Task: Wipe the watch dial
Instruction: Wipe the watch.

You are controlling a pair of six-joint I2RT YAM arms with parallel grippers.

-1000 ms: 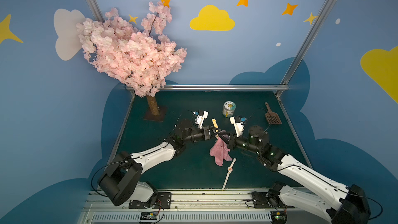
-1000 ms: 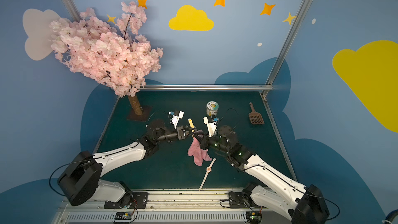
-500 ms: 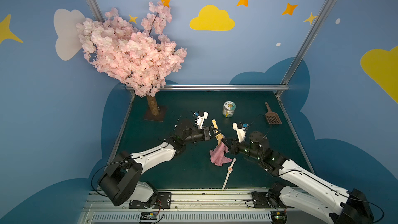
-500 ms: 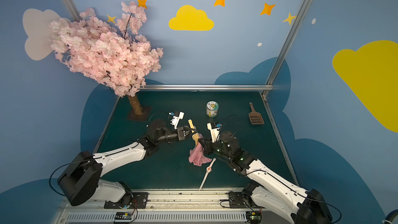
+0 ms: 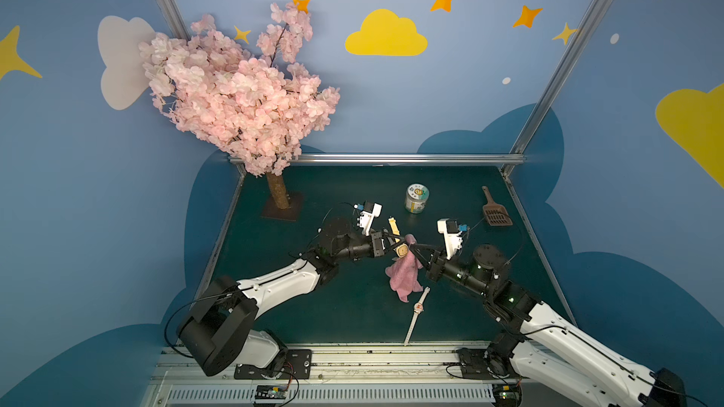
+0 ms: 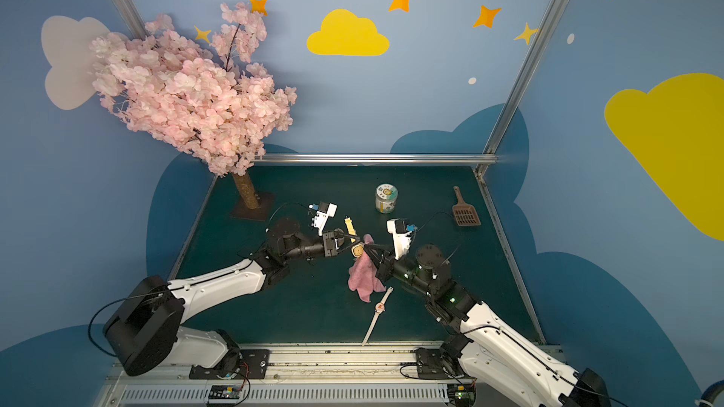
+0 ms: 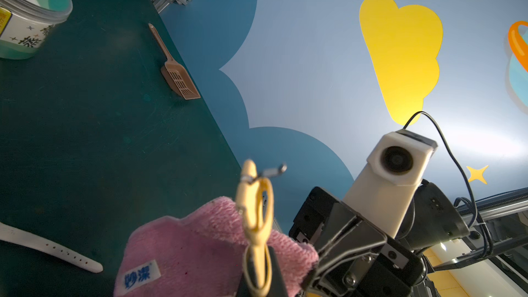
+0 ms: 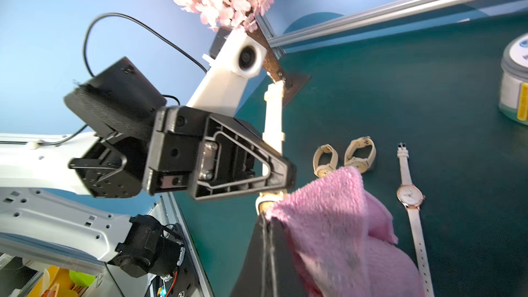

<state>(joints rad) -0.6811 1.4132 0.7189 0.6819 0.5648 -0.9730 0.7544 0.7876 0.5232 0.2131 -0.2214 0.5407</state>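
Note:
My left gripper [image 5: 391,245] is shut on a watch with a cream strap [image 5: 393,225] and holds it above the table. The watch's gold dial [image 5: 400,251] faces up in both top views [image 6: 356,251]. My right gripper [image 5: 412,246] is shut on a pink cloth [image 5: 403,276], and the cloth's top edge lies against the dial. In the left wrist view the strap [image 7: 254,215] stands edge-on between my fingers, with the cloth [image 7: 200,247] behind it. In the right wrist view the cloth [image 8: 328,218] covers most of the dial.
A white-strapped watch [image 5: 418,307] lies flat near the front edge, beside the cloth's hanging end. Two curled watches [image 8: 325,160] sit on the mat. A jar [image 5: 416,198] and a brown scoop [image 5: 495,215] stand at the back, and a blossom tree [image 5: 243,95] at the back left.
My right gripper has shifted slightly with the pink cloth against the dial, and its wrist has moved a little to the right. The left gripper has held the watch still.

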